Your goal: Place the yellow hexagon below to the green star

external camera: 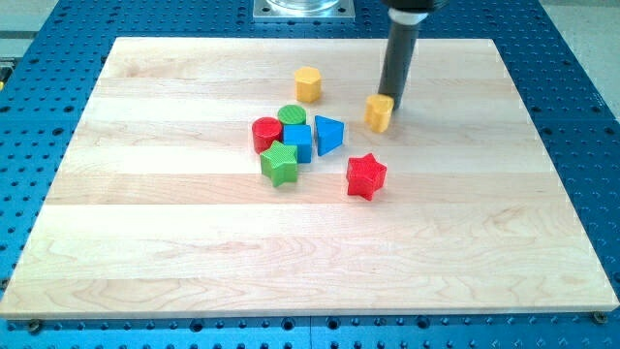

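Note:
The yellow hexagon [308, 84] sits near the view's top centre of the wooden board [145, 233]. The green star [279, 164] lies lower and a little left, at the bottom of a cluster. My tip [395, 100] is to the right of the hexagon, touching the upper right side of a second yellow block [380, 112]. The tip is well apart from the hexagon and the star.
The cluster holds a red cylinder [265, 134], a green cylinder [292, 117], a blue cube [297, 142] and a blue triangle [329, 134]. A red star [366, 175] lies lower right. A metal mount [303, 9] stands beyond the board's top edge.

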Controlling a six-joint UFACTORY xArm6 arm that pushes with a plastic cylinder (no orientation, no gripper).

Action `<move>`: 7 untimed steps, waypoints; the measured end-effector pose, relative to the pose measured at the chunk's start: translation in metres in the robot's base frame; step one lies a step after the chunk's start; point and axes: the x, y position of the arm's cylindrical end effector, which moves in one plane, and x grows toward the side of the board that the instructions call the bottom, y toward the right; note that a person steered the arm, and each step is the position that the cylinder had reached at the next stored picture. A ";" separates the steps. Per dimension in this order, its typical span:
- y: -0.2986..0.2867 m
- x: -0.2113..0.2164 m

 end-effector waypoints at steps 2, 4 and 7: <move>0.020 0.058; 0.005 0.050; -0.031 0.057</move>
